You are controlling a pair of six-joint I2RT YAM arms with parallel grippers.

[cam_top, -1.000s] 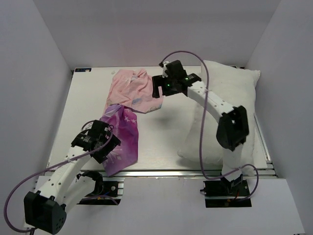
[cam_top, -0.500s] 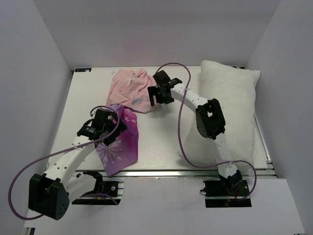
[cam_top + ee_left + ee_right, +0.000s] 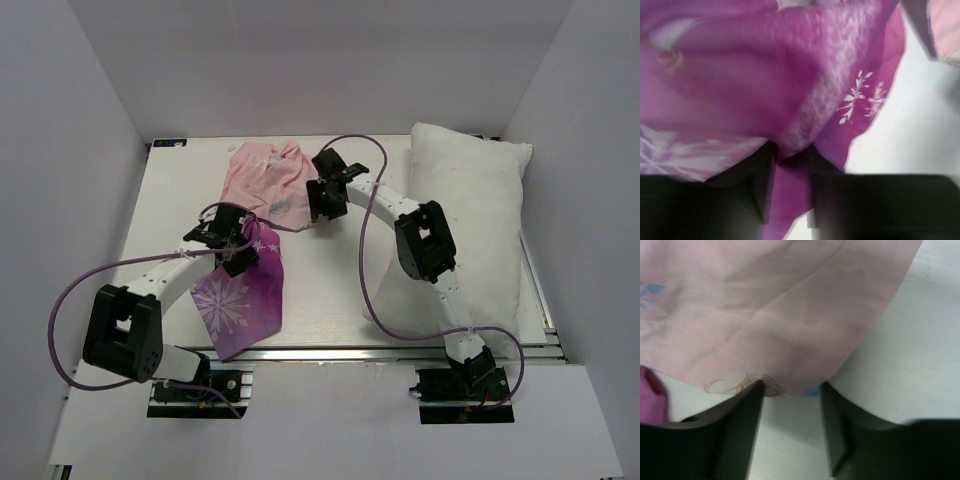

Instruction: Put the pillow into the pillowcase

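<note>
The pillowcase lies crumpled at the table's middle left, its pink face (image 3: 262, 178) toward the back and its purple snowflake face (image 3: 243, 300) nearer. The plump white pillow (image 3: 470, 230) lies along the right side. My left gripper (image 3: 243, 250) is down on the purple part's upper edge. In the left wrist view my left gripper (image 3: 790, 150) is open, half narrowed, with a raised purple fold (image 3: 805, 115) between its fingers. My right gripper (image 3: 322, 208) sits at the pink part's right edge. In the right wrist view my right gripper (image 3: 792, 387) is open, the pink hem (image 3: 785, 345) at its tips and bare table between them.
White walls (image 3: 80, 120) close in the table on the left, back and right. The right arm's purple cable (image 3: 372, 250) loops over the table between the pillowcase and the pillow. The table's metal front rail (image 3: 340, 352) runs just ahead of both arm bases.
The left arm reached forward from the purple part's left side to its upper edge. The right gripper dropped onto the pink edge. Both pairs of jaws have narrowed.
</note>
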